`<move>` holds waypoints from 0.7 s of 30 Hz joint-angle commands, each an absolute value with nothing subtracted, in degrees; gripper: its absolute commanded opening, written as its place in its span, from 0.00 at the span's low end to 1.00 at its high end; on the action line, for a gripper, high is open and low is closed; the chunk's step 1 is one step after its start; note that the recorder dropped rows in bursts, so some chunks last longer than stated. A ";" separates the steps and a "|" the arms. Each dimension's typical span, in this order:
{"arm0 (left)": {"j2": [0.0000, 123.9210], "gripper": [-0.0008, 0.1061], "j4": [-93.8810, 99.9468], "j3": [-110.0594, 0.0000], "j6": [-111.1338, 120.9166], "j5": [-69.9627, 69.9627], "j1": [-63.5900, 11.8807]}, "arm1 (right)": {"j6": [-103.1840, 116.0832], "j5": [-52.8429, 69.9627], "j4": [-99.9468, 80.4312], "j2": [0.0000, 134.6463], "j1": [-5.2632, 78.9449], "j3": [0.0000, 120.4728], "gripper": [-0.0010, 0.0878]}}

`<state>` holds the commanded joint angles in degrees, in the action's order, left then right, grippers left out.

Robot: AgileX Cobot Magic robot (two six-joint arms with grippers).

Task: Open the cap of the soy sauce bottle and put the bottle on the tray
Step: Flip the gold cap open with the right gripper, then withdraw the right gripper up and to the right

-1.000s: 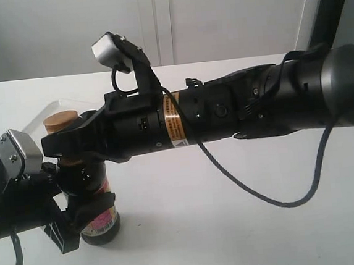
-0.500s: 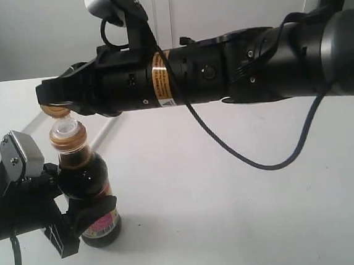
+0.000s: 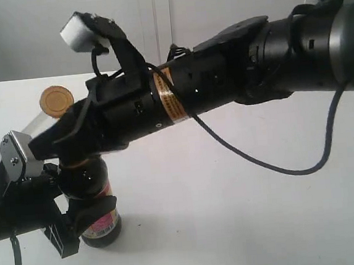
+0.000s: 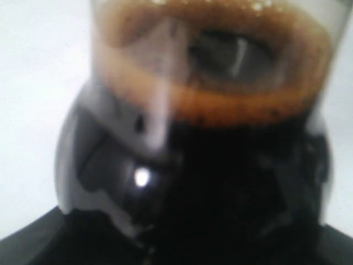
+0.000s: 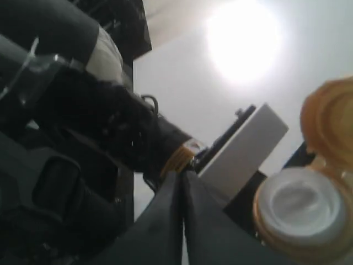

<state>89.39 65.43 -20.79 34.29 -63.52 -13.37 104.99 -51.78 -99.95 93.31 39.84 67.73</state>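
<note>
The soy sauce bottle (image 3: 91,196) stands upright on the white table, its pink and yellow label (image 3: 103,223) low on the glass. My left gripper (image 3: 73,219) is shut on its body. In the left wrist view the dark, foamy bottle (image 4: 220,165) fills the frame. The golden-brown cap (image 3: 54,100) is flipped open and stands up behind the neck. In the right wrist view the cap (image 5: 331,118) hangs back from the white pour spout (image 5: 298,204). My right gripper (image 3: 42,147) is shut on nothing, its tips (image 5: 183,175) beside the neck. The white tray (image 3: 32,125) lies behind the bottle, mostly hidden.
The right arm (image 3: 222,85) stretches across the table from the right, with a cable (image 3: 279,164) looping below it. The left arm's white camera box (image 3: 19,152) sits close to the right fingertips. A pale wall backs the table.
The cap has gone from closed to flipped fully open. My right gripper pushed it up with closed fingers and is now in front of the neck. The bottle and left gripper stayed put.
</note>
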 joint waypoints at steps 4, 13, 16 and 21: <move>89.39 0.01 64.83 -20.79 34.29 -63.41 -13.37 | 106.72 -57.81 -99.95 90.87 37.42 67.74 0.01; 89.28 0.01 63.64 -20.79 34.41 -63.73 -13.37 | 106.13 -62.11 -99.95 90.78 33.67 65.81 0.01; 89.28 0.01 63.64 -20.79 34.41 -63.73 -13.37 | 104.97 -61.72 -99.95 90.78 31.29 64.91 0.01; 89.28 0.01 63.64 -20.79 34.65 -63.73 -13.37 | 102.56 -52.98 -99.95 88.44 25.34 64.57 0.01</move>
